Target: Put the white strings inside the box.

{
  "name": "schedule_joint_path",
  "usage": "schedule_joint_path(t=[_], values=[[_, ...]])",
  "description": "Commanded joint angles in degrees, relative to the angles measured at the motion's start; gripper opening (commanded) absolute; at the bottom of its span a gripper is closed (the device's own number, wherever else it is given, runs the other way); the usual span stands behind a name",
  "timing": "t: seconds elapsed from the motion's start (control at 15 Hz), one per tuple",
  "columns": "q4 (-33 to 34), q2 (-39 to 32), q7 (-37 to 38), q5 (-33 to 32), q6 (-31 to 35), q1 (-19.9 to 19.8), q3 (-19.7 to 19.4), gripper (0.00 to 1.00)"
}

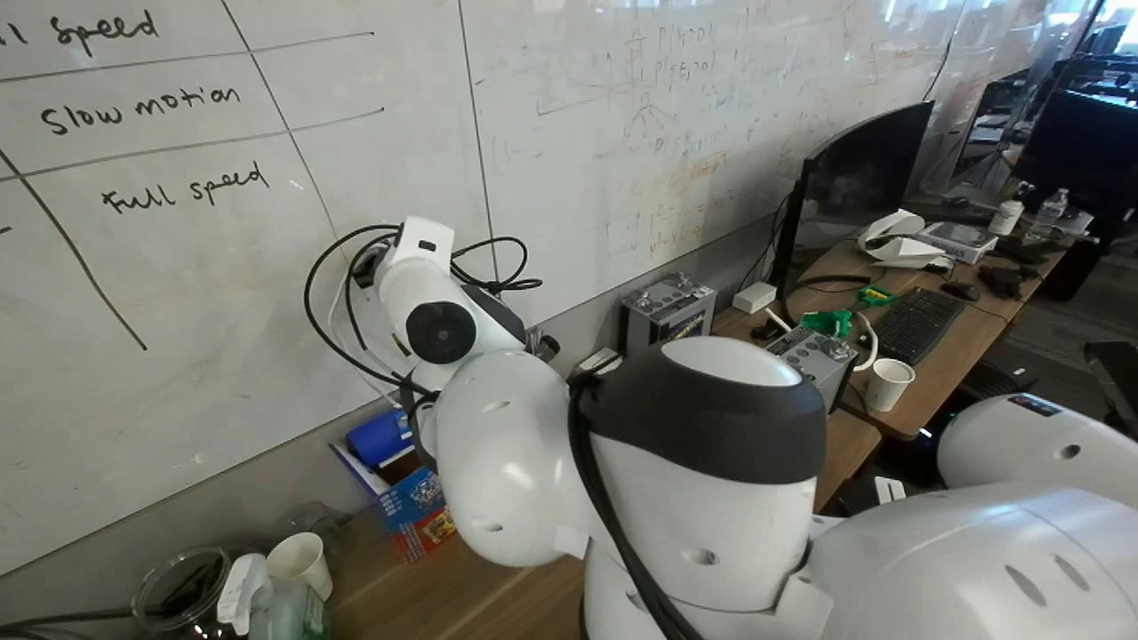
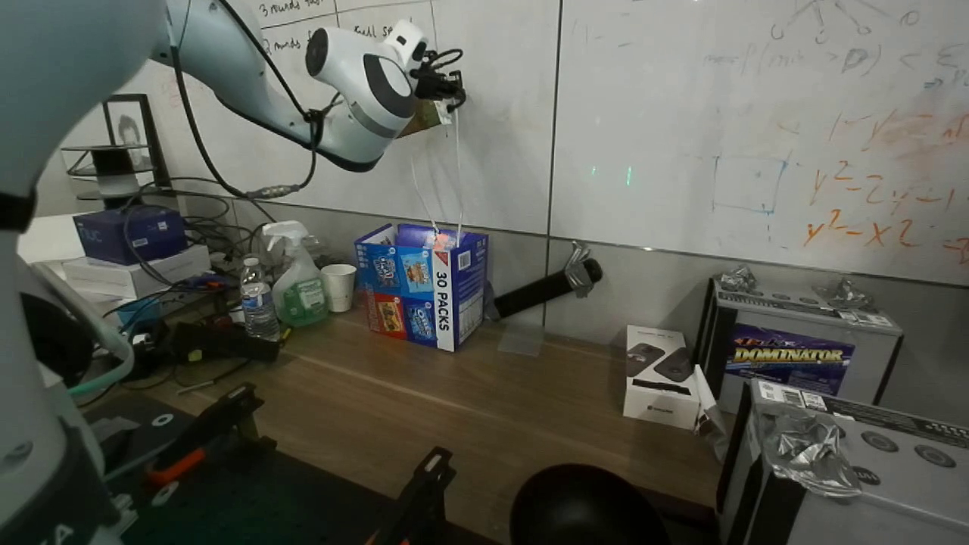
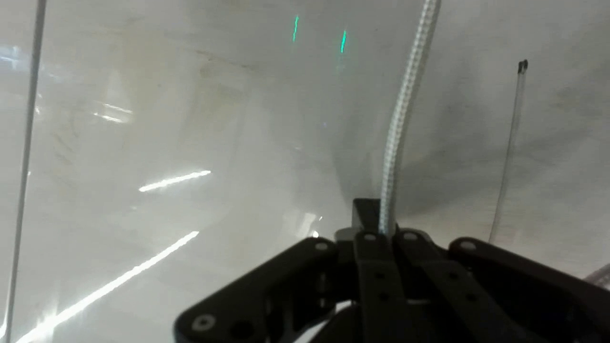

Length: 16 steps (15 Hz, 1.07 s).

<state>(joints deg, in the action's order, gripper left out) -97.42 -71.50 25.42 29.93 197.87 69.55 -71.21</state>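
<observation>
The gripper (image 3: 388, 233) is pinched closed on a white string (image 3: 404, 100); 2 strands (image 2: 459, 182) dangle, long axis near vertical; well below stands the box (image 2: 412, 291), mouth up, lower ends seemingly reaching it; straight down looks the likely move; behind, the whiteboard (image 2: 643, 91).

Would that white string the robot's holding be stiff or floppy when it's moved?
Probably floppy: the white string curves gently in the wrist view. Being thin, it likely weighs little. Its woven-looking surface suggests it may not slip easily.
</observation>
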Motion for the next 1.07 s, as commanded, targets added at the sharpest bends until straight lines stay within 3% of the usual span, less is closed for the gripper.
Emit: schedule_joint_path(t=[0.0,0.2,0.4,1.0], values=[[-3.8,8.7,-7.4,-0.7,-0.9,1.5,2.7,0.00],[-4.7,12.2,-7.7,-3.1,-3.9,2.3,1.9,0.00],[-4.0,18.1,-11.0,-4.5,-7.3,1.4,4.2,0.00],[-4.2,19.7,-9.2,-11.2,-16.0,1.4,4.8,0.00]])
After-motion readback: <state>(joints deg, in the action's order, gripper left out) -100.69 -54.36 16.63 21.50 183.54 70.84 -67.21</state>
